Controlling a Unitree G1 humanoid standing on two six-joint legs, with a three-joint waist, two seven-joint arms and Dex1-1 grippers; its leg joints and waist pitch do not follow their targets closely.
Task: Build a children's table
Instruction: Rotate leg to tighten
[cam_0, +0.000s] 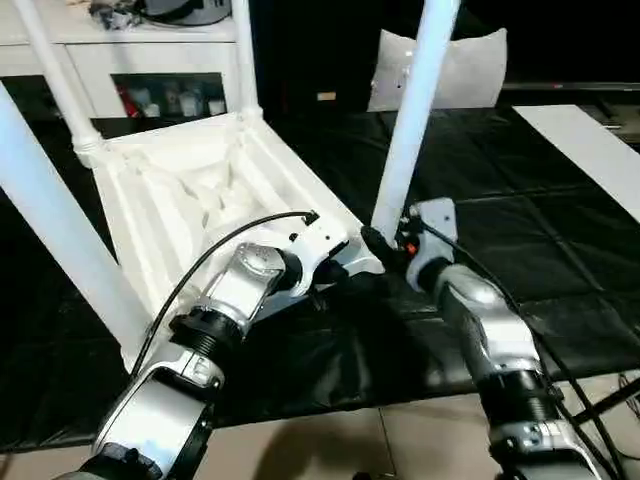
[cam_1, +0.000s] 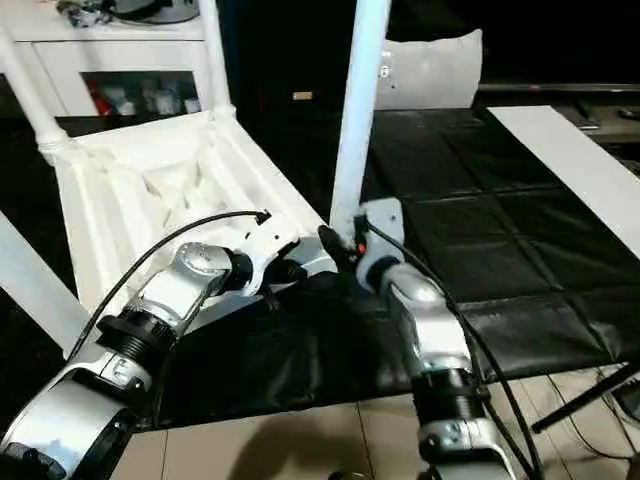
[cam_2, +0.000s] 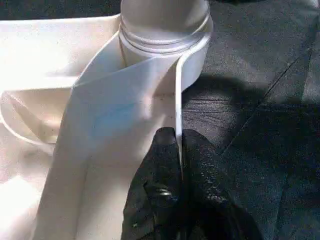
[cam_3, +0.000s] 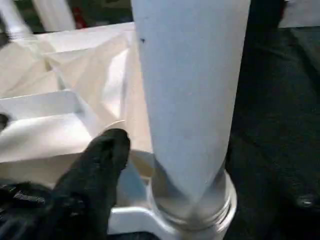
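The children's table lies upside down on the black mat, its ribbed white top facing up. Three legs stand in corner sockets. A fourth leg rises from the near right corner socket. My left gripper is shut on the thin rim of the top just beside that socket. My right gripper is at the base of this leg. One of its fingers stands a little off the tube; the other is on the tube's other side, dark against the mat.
The black mat covers a work table under the children's table, with pale floor tiles below its near edge. A white cabinet stands at the back left, a white cushion behind the leg, and a white board lies at the right.
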